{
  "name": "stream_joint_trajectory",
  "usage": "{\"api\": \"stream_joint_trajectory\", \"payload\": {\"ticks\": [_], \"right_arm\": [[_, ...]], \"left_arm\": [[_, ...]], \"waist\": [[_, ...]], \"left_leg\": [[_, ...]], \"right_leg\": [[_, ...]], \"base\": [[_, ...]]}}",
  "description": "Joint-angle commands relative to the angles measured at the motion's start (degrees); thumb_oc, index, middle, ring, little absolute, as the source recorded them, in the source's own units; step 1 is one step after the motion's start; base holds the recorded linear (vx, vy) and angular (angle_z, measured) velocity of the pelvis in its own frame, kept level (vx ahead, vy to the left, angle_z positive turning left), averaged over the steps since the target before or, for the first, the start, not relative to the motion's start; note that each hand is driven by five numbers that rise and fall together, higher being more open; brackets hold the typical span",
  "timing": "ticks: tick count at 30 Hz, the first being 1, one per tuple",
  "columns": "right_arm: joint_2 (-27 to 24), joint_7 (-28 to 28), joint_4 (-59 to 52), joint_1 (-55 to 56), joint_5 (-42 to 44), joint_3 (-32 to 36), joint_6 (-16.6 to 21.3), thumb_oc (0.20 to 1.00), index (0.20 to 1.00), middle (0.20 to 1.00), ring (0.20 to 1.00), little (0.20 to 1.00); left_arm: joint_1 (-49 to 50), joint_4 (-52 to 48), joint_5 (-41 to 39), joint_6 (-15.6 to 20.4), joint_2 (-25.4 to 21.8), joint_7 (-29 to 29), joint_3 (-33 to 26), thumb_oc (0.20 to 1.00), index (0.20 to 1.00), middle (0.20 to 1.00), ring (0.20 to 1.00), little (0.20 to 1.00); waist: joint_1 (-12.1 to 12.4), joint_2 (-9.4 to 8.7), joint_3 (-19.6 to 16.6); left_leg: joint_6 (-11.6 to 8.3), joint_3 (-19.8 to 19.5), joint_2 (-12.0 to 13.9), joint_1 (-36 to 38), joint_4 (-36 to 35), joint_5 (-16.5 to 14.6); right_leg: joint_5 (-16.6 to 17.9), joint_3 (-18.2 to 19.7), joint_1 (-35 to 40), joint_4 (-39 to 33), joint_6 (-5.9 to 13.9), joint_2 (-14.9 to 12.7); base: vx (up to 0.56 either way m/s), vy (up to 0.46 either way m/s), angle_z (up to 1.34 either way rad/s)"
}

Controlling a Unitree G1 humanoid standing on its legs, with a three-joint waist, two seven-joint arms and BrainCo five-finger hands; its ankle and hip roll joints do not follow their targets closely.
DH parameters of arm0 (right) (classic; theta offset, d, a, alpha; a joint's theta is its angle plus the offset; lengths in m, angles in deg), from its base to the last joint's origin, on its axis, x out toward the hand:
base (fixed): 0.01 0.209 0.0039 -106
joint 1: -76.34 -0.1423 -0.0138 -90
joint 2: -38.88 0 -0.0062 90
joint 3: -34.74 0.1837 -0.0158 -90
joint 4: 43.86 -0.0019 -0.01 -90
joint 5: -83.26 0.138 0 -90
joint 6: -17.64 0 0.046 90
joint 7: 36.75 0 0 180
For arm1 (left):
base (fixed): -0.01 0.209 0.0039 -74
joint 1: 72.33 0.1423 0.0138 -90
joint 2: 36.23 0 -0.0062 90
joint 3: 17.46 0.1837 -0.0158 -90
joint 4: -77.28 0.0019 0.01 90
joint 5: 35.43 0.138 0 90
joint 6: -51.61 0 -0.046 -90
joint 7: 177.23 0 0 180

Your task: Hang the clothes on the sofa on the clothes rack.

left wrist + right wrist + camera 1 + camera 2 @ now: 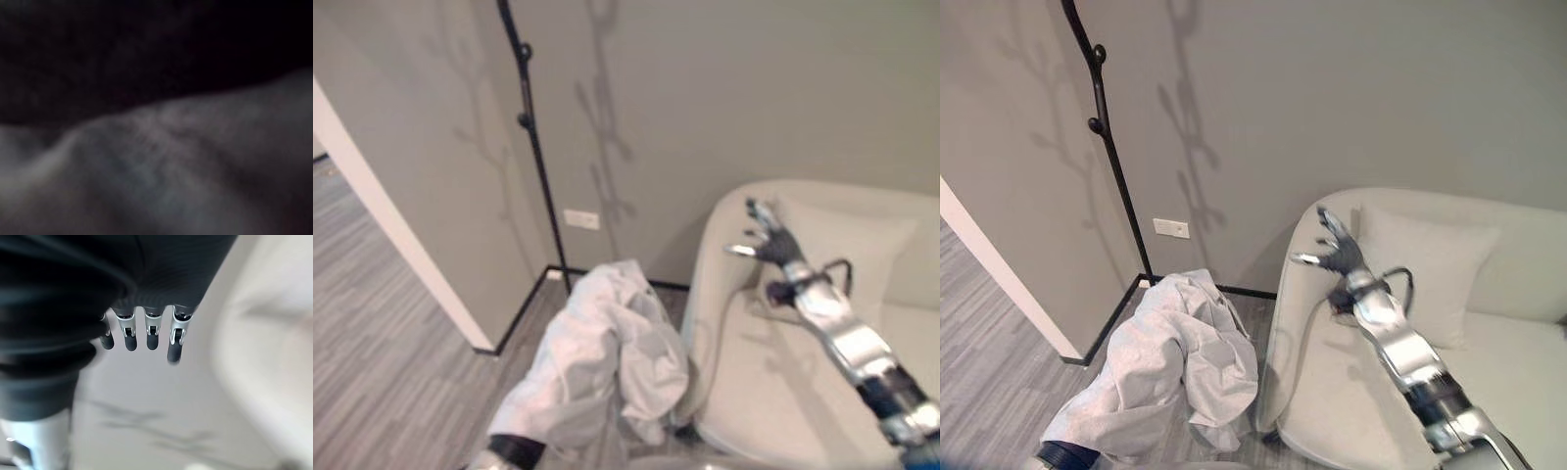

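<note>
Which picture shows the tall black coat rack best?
The right eye view: the coat rack rises up the grey wall with two knobs, down to the floor behind the white garment. The left eye view shows its pole too, cropped at the top. The wrist views show cloth and the right hand.

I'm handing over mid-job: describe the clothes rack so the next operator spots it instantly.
Start at the cream sofa and look to its left, into the wall corner by the white wall socket. The clothes rack is the thin black pole rising from the floor there, above the pale grey garment. Its short knobbed pegs set it apart from the branching shadows on the wall.
</note>
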Motion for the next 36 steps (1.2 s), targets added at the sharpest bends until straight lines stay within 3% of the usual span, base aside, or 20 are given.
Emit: {"api": "stream_joint_trajectory", "payload": {"ticks": [1,5,6,11,14,18,24,31,36], "right_arm": [[-1.2,-5.4,-0.9,-4.7,-3.4,-0.4,3.7,1.000,1.000,1.000,1.000,1.000],[1.1,-9.4,2.1,-0.4,1.1,-2.7,5.6,1.000,1.000,1.000,1.000,1.000],[4.3,-11.8,4.6,-0.2,3.1,-5.7,6.7,1.000,1.000,1.000,1.000,1.000],[10.6,-13.1,11.8,-0.3,0.9,-10.0,7.3,1.000,1.000,1.000,1.000,1.000],[13.2,-11.2,15.6,-1.2,-2.7,-11.4,8.0,1.000,1.000,1.000,1.000,1.000],[13.9,-8.8,18.1,-3.4,-15.9,-15.6,8.8,1.000,1.000,1.000,1.000,1.000],[13.6,-8.7,17.7,-5.1,-20.8,-18.4,9.0,1.000,1.000,1.000,1.000,1.000],[17.0,1.9,19.2,-8.6,-34.1,-20.6,8.4,1.000,1.000,1.000,1.000,1.000],[19.9,3.3,19.7,-9.6,-38.6,-25.8,8.4,1.000,1.000,1.000,1.000,1.000]], "left_arm": [[-6.0,-7.5,4.1,5.0,0.4,1.8,-1.8,0.200,0.200,0.200,0.200,0.200],[-6.7,-11.6,4.1,6.3,-0.2,2.5,-2.7,0.200,0.200,0.200,0.200,0.200],[-8.2,-12.6,3.9,6.9,0.0,2.5,-3.1,0.200,0.200,0.200,0.200,0.200],[-10.5,-14.1,3.6,7.4,0.5,2.3,-3.2,0.200,0.200,0.200,0.200,0.200],[-11.8,-15.2,4.7,7.8,0.3,1.6,-3.6,0.200,0.200,0.200,0.200,0.200],[-16.2,-16.1,7.7,8.5,-0.6,0.0,-4.4,0.200,0.200,0.200,0.200,0.200],[-19.0,-16.4,6.9,8.3,-1.2,-0.1,-3.0,0.200,0.200,0.200,0.200,0.200],[-23.4,-18.9,5.3,8.8,-3.1,-3.5,-0.9,0.200,0.200,0.200,0.200,0.200],[-27.4,-18.9,3.6,10.7,-3.3,-5.9,2.3,0.200,0.200,0.200,0.200,0.200]], "waist": [[2.3,1.66,0.5],[2.4,2.10,0.7],[2.6,2.34,0.7],[3.2,2.69,0.4],[3.4,2.99,0.4],[4.1,3.67,0.3],[4.5,4.05,0.0],[5.2,6.03,-0.1],[5.4,7.10,-0.6]], "left_leg": [[1.87,-2.7,-2.4,1.6,0.5,-8.2],[1.79,-3.2,-2.9,1.4,0.5,-8.0],[1.75,-3.3,-3.1,1.2,0.5,-7.9],[1.64,-3.5,-3.2,0.8,0.5,-7.8],[1.66,-3.6,-3.3,0.8,0.5,-7.8],[1.48,-4.2,-3.5,0.2,0.5,-7.6],[1.42,-4.7,-3.7,-0.3,0.5,-7.5],[1.50,-4.6,-4.0,-1.0,0.5,-7.2],[1.29,-5.0,-4.5,-1.6,0.5,-7.0]], "right_leg": [[7.6,0.6,-5.5,3.5,2.53,-5.9],[7.8,-0.2,-5.2,3.5,2.53,-6.7],[7.9,-0.4,-5.1,3.3,2.53,-6.9],[8.1,-1.5,-4.8,2.8,2.53,-7.1],[8.2,-1.8,-4.7,2.7,2.53,-7.2],[8.7,-2.9,-4.3,2.1,2.53,-7.7],[9.0,-3.7,-4.1,1.6,2.53,-7.8],[9.4,-4.1,-4.1,0.6,2.53,-8.2],[9.7,-4.8,-4.1,0.2,2.53,-9.0]], "base": [[0.00,0.000,0.00],[-0.02,0.006,0.03],[-0.02,0.005,0.05],[0.00,-0.008,0.13],[0.01,-0.003,0.09],[0.01,-0.007,0.11],[0.01,-0.004,0.03],[0.00,-0.002,0.00],[0.00,0.012,0.07]]}}
